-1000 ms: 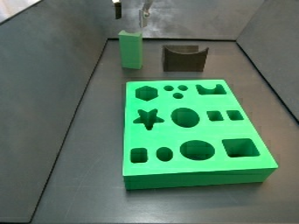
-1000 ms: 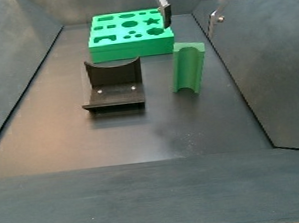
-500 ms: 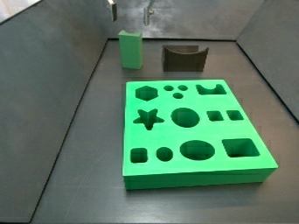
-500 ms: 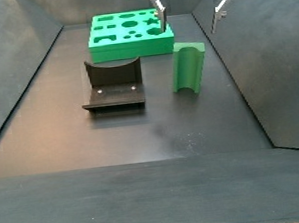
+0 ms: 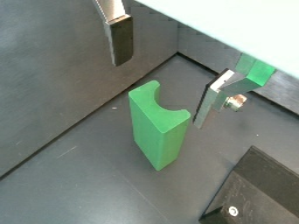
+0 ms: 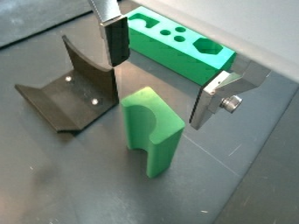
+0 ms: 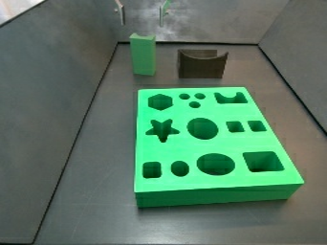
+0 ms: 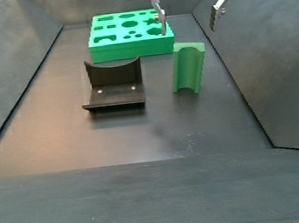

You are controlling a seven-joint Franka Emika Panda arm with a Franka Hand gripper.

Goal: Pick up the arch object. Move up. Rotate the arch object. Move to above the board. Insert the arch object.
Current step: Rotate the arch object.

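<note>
The arch object (image 7: 141, 53) is a dull-green block standing upright on the dark floor, its curved notch at the top (image 5: 158, 129) (image 6: 149, 133) (image 8: 189, 67). My gripper (image 5: 167, 74) (image 6: 163, 74) hangs open above it, one finger on each side and clear of the block. Only the fingertips show at the top of one side view, gripper (image 7: 141, 13) (image 8: 189, 11). The board (image 7: 211, 144) is a bright green slab with many cut-outs, lying apart from the arch object in both side views (image 8: 128, 31) and behind it in a wrist view (image 6: 176, 48).
The fixture (image 7: 201, 63) (image 8: 113, 84) (image 6: 70, 92), a dark L-shaped bracket, stands on the floor beside the arch object. Dark sloping walls (image 7: 76, 86) (image 8: 261, 62) enclose the floor on both sides.
The fingers are still wide open and the hand has turned above the arch object. The arch object, board and fixture have not moved.
</note>
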